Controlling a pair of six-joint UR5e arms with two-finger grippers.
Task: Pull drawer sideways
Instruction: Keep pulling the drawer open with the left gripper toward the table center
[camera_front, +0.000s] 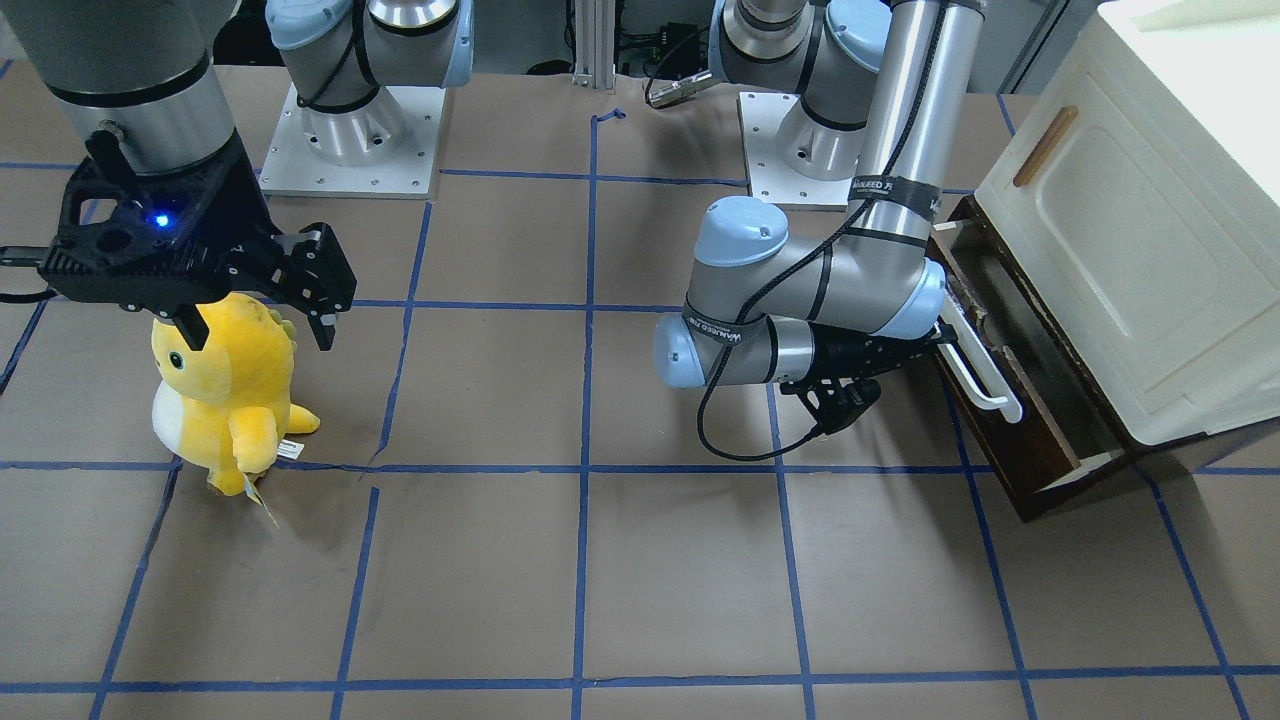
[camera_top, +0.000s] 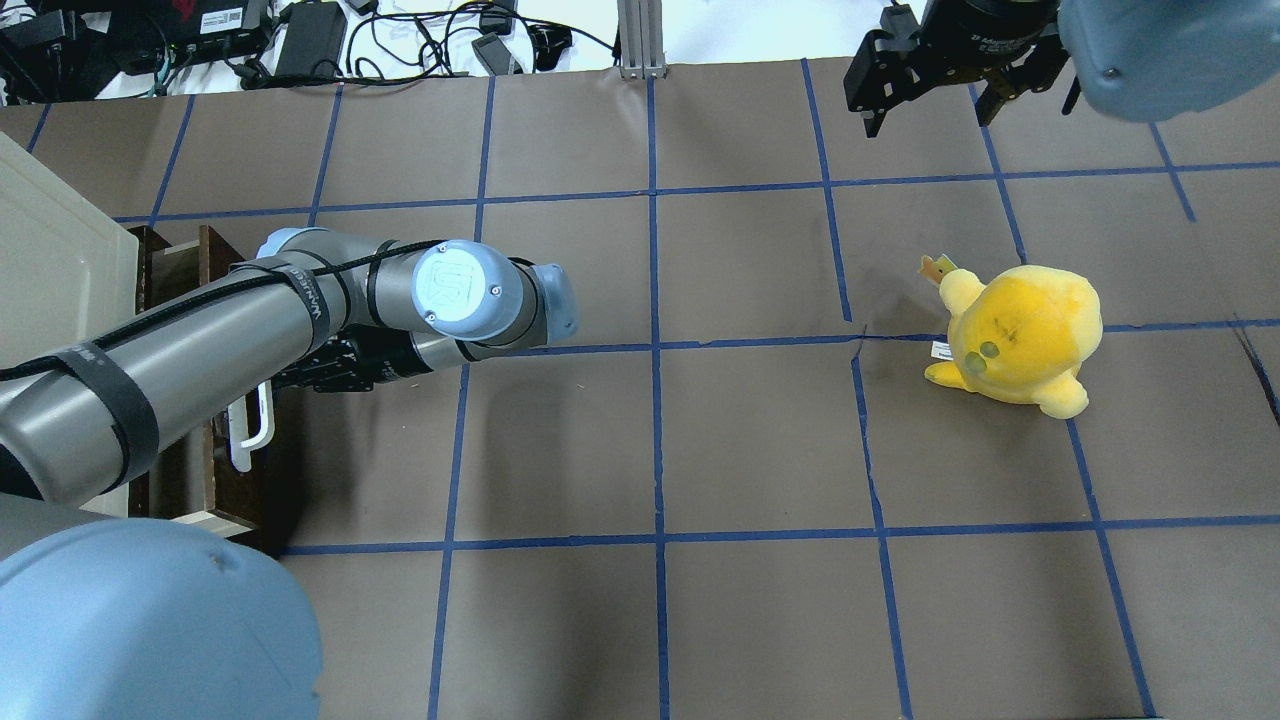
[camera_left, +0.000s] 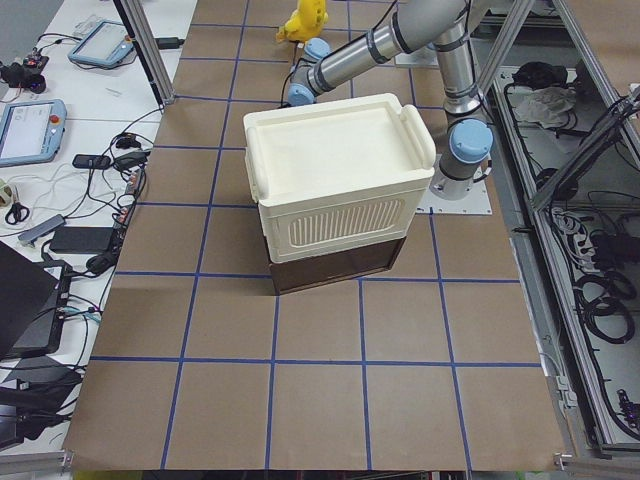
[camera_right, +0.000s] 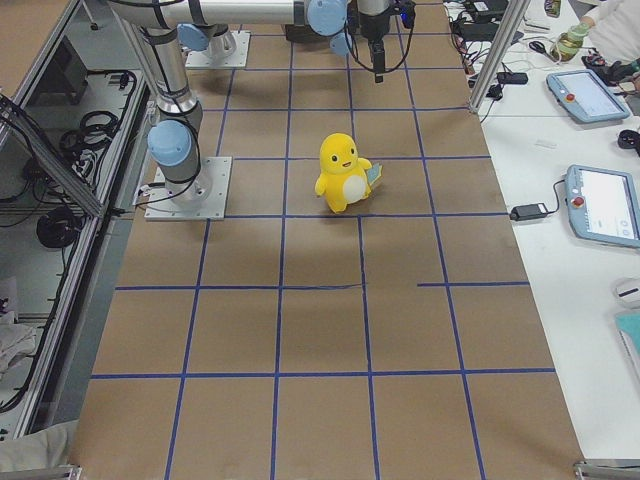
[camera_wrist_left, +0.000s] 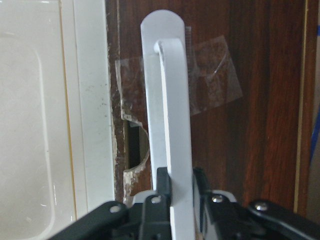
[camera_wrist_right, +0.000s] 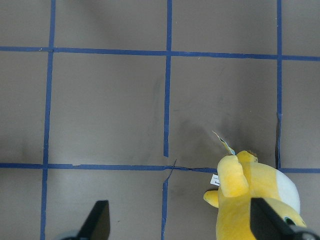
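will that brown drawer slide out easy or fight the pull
The handle looks stiff, so the left hand clamped on it likely holds. Tape and chipped wood at its mount hint at weakness. The cabinet atop the drawer could add drag.

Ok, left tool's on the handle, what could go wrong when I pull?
Clear tape patches the dark brown wooden drawer front beside the long white bar handle, and the wood edge there is chipped, so the handle may loosen under load. The cream cabinet sits on the drawer's case; a hard pull by the left tool might drag everything.
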